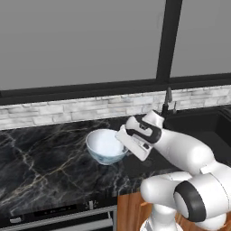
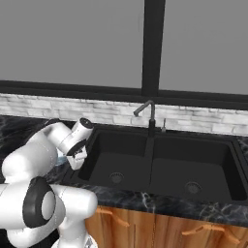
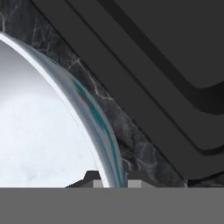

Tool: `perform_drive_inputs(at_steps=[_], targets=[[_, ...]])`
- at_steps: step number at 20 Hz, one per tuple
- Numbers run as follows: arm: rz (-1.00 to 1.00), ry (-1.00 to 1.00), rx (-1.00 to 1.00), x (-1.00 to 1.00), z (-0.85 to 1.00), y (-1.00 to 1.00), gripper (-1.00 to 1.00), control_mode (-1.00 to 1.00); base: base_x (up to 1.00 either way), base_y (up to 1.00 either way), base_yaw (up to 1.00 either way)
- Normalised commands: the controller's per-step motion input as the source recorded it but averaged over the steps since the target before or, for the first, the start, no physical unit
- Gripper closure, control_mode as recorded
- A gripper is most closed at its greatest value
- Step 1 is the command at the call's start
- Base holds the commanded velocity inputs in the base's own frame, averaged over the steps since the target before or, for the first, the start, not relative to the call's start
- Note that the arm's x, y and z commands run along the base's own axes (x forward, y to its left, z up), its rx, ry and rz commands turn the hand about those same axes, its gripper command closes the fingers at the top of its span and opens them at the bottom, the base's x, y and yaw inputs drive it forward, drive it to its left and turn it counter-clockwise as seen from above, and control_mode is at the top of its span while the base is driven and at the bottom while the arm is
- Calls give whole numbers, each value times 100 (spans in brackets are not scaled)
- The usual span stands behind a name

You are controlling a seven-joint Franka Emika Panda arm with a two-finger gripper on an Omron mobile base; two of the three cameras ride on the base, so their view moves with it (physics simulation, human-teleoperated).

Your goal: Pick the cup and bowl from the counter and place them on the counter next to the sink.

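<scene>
Hand view first: my two dark fingertips (image 3: 94,177) straddle the rim of the bowl (image 3: 39,131), one inside the pale basin, one outside against the patterned wall, so my gripper (image 3: 111,178) is clenched on that rim. From the left base view, the bowl (image 1: 104,145) sits upright on the counter (image 1: 40,158), on black marble just left of the sink (image 1: 212,126), with my hand at its right edge. From the right base view, the faucet (image 2: 147,116) stands behind the sink's (image 2: 160,160) two basins, right of my wrist.
</scene>
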Motion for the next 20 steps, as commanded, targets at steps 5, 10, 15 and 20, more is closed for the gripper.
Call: perform_drive_inputs(at_steps=[5, 10, 15, 20], targets=[[0, 3, -4, 7, -7, 1, 100, -100, 0, 0, 0], [0, 6, -7, 0, 16, 10, -100, -100, 0, 0, 0], [0, 6, -7, 0, 18, 9, -100, -100, 0, 0, 0], [2, 1, -5, -22, 41, 0, -100, -100, 0, 0, 0]])
